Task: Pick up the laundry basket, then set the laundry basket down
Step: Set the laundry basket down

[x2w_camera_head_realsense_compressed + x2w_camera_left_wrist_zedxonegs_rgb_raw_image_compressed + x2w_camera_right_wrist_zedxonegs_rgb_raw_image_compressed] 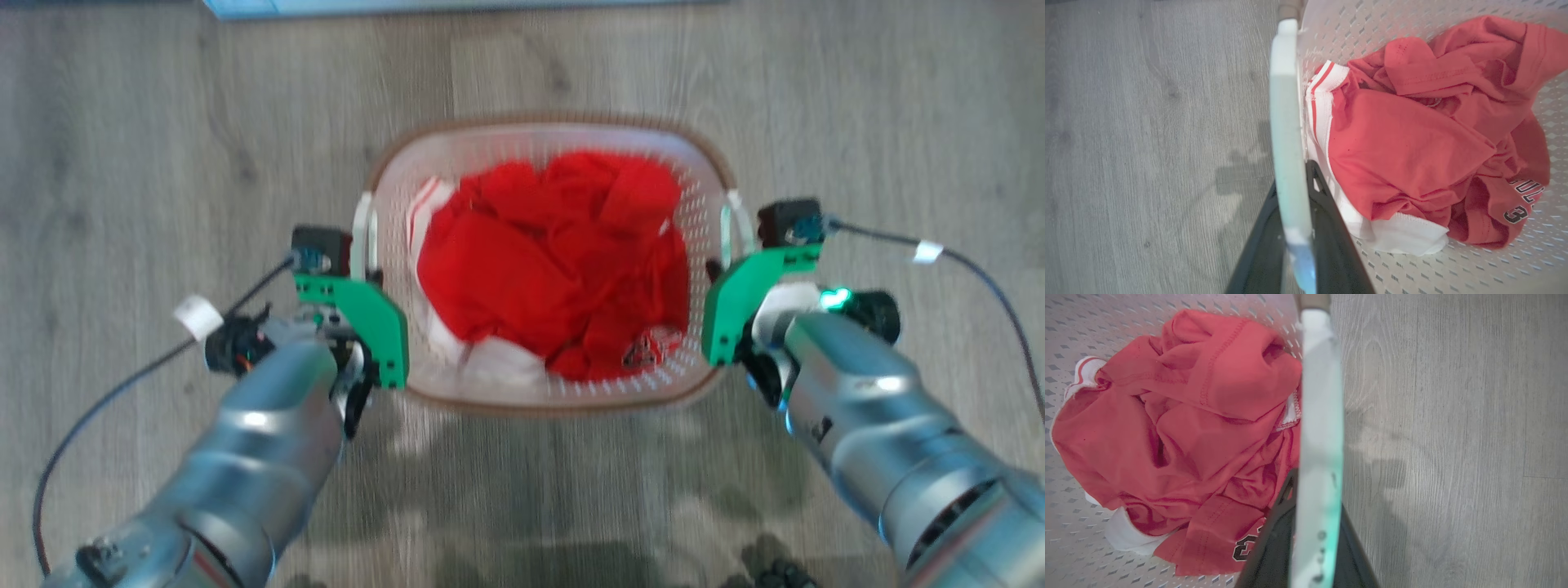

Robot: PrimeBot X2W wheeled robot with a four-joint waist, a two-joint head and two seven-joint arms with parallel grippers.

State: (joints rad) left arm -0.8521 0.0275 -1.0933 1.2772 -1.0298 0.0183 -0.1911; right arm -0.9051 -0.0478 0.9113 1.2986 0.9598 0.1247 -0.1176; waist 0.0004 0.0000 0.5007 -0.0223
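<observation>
A grey wood-grain floor [122, 147] spread across the whole head view, with a pale blue edge [408, 6] cutting the top border. The laundry basket [490, 151] sat in the middle of that view, directly ahead of the robot and between its two arms, its brown rim band ringing white perforated walls. Whether its base touched the floor or hung above it, I could not tell. A crumpled red garment [555, 261] with white striped trim covered most of the basket's inside; black lettering and a numeral showed on a fold of it [1515, 214].

Two silver forearms came up from the lower corners, the left arm [261, 425] at the basket's left side and the right arm [865, 408] at its right side, each carrying a green bracket near the wrist.

The left pincer [1292, 179] was clamped on the white left handle [1286, 122], one dark finger [1327, 220] on the basket side and the other on the floor side, both pressed against the handle. The right pincer [1316, 490] gripped the white right handle [1318, 416] the same way, its inner finger [1274, 539] lying over the red cloth.

A thin black cable [106, 400] with a white tag looped away from the left wrist, and another cable [980, 278] with a tag trailed off the right wrist.
</observation>
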